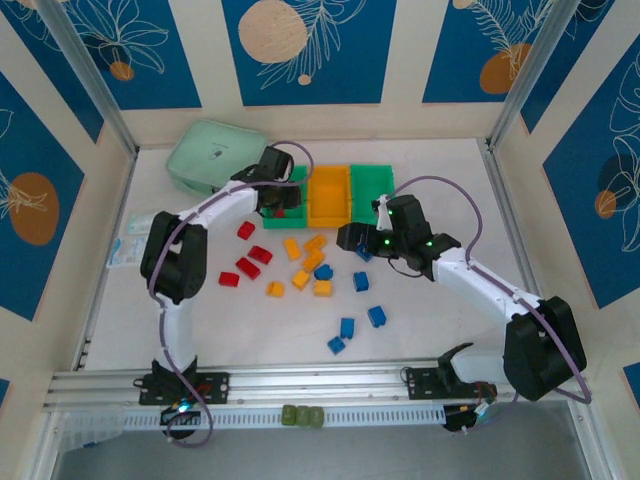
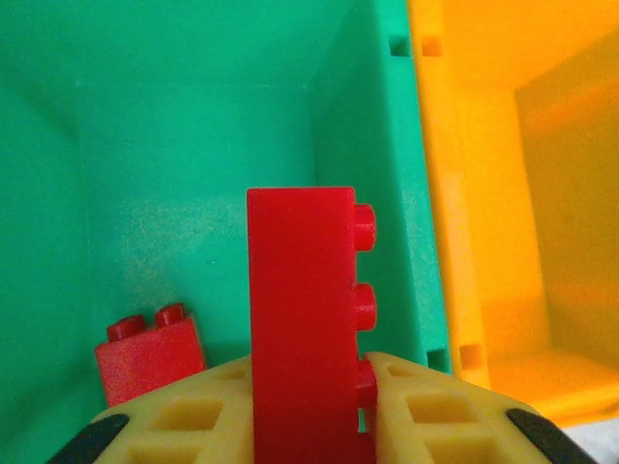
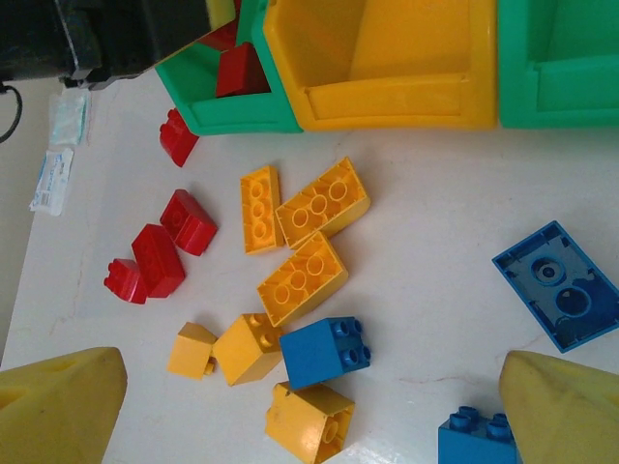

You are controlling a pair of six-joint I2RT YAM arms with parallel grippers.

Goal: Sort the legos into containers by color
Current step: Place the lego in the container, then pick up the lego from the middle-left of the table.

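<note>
Presently the left claw (image 2: 311,425) is clamped on an upright red brick (image 2: 300,290), the green bin (image 2: 193,145) beneath it, a second red brick (image 2: 150,356) in that bin beside one finger. The right claw (image 3: 309,382) gapes wide, a blue brick (image 3: 326,353) below the gap between its tips, yellow bricks (image 3: 302,278) just ahead

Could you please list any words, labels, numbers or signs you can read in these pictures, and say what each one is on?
No text here can be read.
On the pale mint-green zippered pouch: a small dark mark, too small to read.
On the small white-and-blue sachets: print too blurred to read.
On the plastic lego bricks and the green and orange plastic bins: no lettering visible.
</note>
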